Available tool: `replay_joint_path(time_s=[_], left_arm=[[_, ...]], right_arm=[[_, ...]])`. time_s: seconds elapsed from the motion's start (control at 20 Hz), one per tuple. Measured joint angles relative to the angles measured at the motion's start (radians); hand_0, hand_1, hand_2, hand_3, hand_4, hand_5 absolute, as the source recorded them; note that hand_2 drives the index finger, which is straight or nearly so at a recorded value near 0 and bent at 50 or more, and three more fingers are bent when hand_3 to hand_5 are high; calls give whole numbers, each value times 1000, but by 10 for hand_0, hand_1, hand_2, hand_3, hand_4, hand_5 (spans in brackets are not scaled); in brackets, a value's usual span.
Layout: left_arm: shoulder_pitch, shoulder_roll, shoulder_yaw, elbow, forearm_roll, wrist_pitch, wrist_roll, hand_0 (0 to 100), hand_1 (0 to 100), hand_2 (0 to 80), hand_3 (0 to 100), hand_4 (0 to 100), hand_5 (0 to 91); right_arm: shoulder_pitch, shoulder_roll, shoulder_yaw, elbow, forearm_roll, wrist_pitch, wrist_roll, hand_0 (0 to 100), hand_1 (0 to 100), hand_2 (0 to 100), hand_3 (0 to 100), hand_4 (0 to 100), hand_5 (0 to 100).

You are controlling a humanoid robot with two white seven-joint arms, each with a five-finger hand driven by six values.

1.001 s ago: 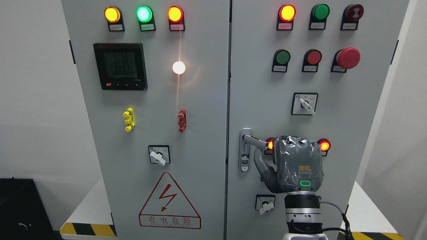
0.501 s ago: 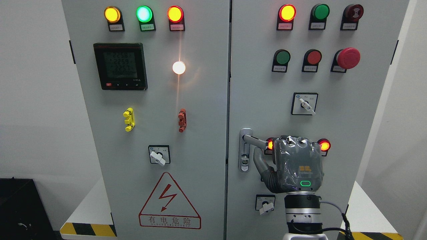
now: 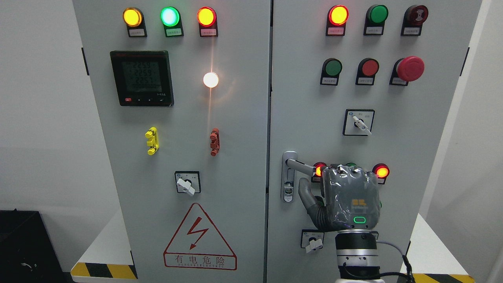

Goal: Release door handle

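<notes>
Right hand (image 3: 351, 199) at door handle (image 3: 300, 165), back to camera; cannot tell whether fingers grip it; thumb (image 3: 305, 191) below lever.

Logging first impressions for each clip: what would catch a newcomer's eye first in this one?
Probably the grey robot right hand low on the right door of the grey electrical cabinet, just below the silver lever door handle. Next, the glaring white indicator lamp on the left door and the big red mushroom emergency button at upper right.
</notes>
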Motion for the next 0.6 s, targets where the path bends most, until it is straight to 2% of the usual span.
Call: replay_joint_path(time_s=[0.1, 0.3, 0.5, 0.6], left_arm=[[0, 0, 0, 0, 0, 0, 0, 120, 556, 0, 0, 0, 0], [0, 0, 0, 0, 0, 0, 0, 120, 556, 0, 0, 0, 0], [0, 0, 0, 0, 0, 0, 0, 120, 556, 0, 0, 0, 0], [0, 0, 0, 0, 0, 0, 0, 120, 556, 0, 0, 0, 0]], right_arm=[[23, 0, -4, -11, -2, -4, 2, 506, 424, 820, 1000, 961, 932], [81, -9, -15, -45, -6, -9, 1, 510, 410, 757, 999, 935, 907], [147, -19, -38, -91, -11, -41, -2, 514, 389, 598, 851, 850, 807], [176, -22, -60, -112, -16, -103, -6, 515, 384, 526, 747, 786, 755]])
